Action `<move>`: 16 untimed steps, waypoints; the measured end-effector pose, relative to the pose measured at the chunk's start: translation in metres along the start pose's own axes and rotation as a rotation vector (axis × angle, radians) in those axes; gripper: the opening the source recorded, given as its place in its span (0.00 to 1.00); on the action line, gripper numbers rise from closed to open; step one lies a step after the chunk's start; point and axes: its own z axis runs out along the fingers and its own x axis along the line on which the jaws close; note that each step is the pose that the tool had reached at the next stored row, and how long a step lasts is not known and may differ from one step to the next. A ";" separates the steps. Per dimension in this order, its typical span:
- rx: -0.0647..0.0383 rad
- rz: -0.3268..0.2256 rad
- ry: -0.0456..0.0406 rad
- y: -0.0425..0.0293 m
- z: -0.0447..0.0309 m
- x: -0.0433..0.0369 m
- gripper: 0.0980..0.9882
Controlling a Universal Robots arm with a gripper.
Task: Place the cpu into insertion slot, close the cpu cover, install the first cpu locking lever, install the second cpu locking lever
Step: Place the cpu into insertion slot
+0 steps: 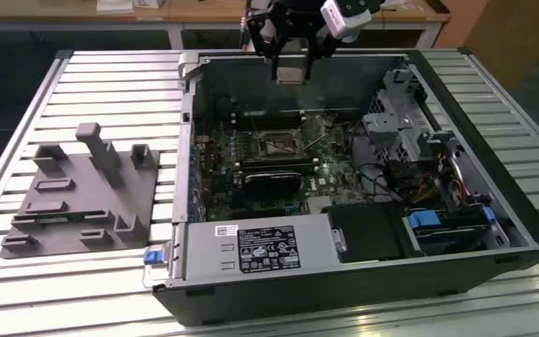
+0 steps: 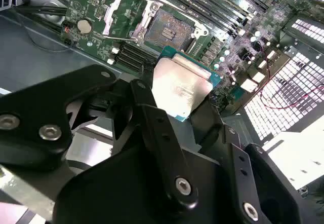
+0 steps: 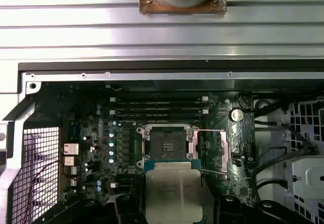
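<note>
My gripper (image 1: 291,67) is shut on the cpu (image 1: 290,75), a flat silver-grey square, and holds it high over the back of the open computer case. The cpu (image 2: 182,89) sits between black fingers (image 2: 147,110) in both wrist views. Below it on the green board lies the insertion slot (image 1: 277,142), its dark centre bare (image 3: 167,143) (image 2: 169,29). The cpu cover (image 3: 210,150) is swung open beside the slot, a shiny frame (image 2: 126,13). The cpu (image 3: 174,191) hangs well above the slot, not touching the board.
A black expansion card (image 1: 271,184) lies just in front of the slot, and long memory slots (image 3: 157,107) run along its other side. A drive cage (image 1: 401,126) and cables fill the exterior view's right. A grey holder fixture (image 1: 82,196) stands on the slatted table.
</note>
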 end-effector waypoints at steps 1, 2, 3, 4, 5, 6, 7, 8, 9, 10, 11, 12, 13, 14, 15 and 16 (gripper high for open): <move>0.000 0.000 0.0000 0.0000 0.0000 0.0000 0.50; 0.000 0.000 0.0000 0.0000 0.0000 0.0000 0.50; 0.000 0.000 0.0000 0.0000 0.0000 0.0000 0.50; 0.000 0.000 0.0000 0.0000 0.0000 0.0000 0.50; 0.000 0.000 0.0000 0.0000 0.0000 0.0000 0.50; 0.000 0.000 0.0000 0.0000 0.0000 0.0000 0.50; 0.000 0.000 0.0000 0.0000 0.0000 0.0000 0.50; 0.000 0.000 0.0000 0.0000 0.0000 0.0000 0.50; 0.000 0.000 0.0000 0.0000 0.0000 0.0000 0.50; 0.000 0.000 -0.0001 0.0000 0.0000 0.0000 0.50; 0.000 0.000 -0.0004 0.0000 0.0000 0.0001 0.50; 0.000 0.000 -0.0007 0.0000 0.0000 0.0001 0.50; 0.000 0.000 -0.0010 0.0000 0.0000 0.0001 0.50; 0.000 0.000 -0.0011 0.0000 0.0000 0.0002 0.50; 0.000 0.000 -0.0011 0.0000 0.0000 0.0002 0.50; 0.000 0.000 -0.0011 0.0000 0.0002 0.0002 0.50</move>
